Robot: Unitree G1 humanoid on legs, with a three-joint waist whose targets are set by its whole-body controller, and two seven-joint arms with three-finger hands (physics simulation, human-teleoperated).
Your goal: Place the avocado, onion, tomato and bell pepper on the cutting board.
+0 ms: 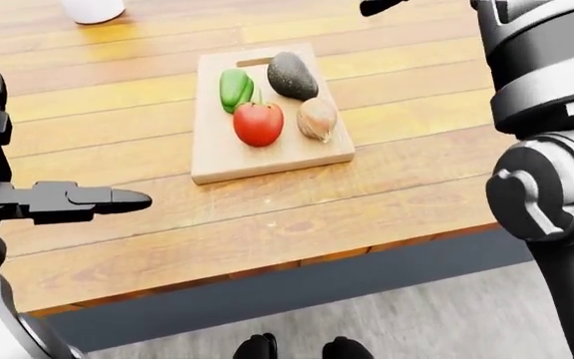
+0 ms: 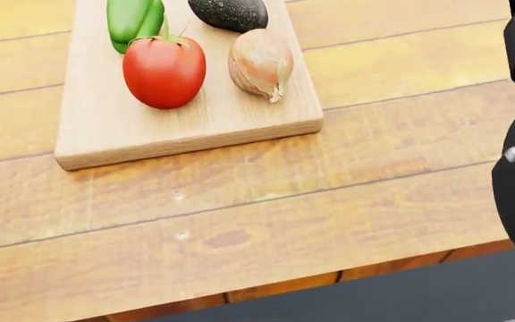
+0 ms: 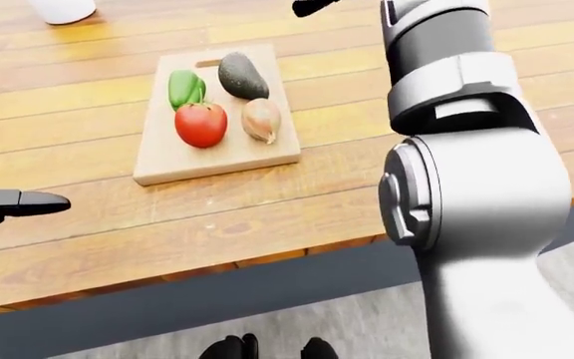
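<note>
The wooden cutting board [image 1: 267, 158] lies on the plank table. On it rest a green bell pepper [image 1: 234, 88], a dark avocado [image 1: 292, 75], a red tomato [image 1: 258, 123] and a brown onion [image 1: 317, 118], all close together. My left hand [image 1: 93, 202] hovers over the table left of the board, its fingers stretched out and empty. Of my right hand [image 3: 312, 7] only a black fingertip shows at the top edge, above and right of the avocado, touching nothing. The head view shows the tomato [image 2: 164, 70] and onion [image 2: 260, 62] up close.
A white cup [image 1: 93, 9] stands at the top left. My right arm [image 3: 467, 187] fills the right side of the right-eye view. The table's near edge [image 1: 267, 277] runs across, with grey floor and my feet [image 1: 297, 348] below.
</note>
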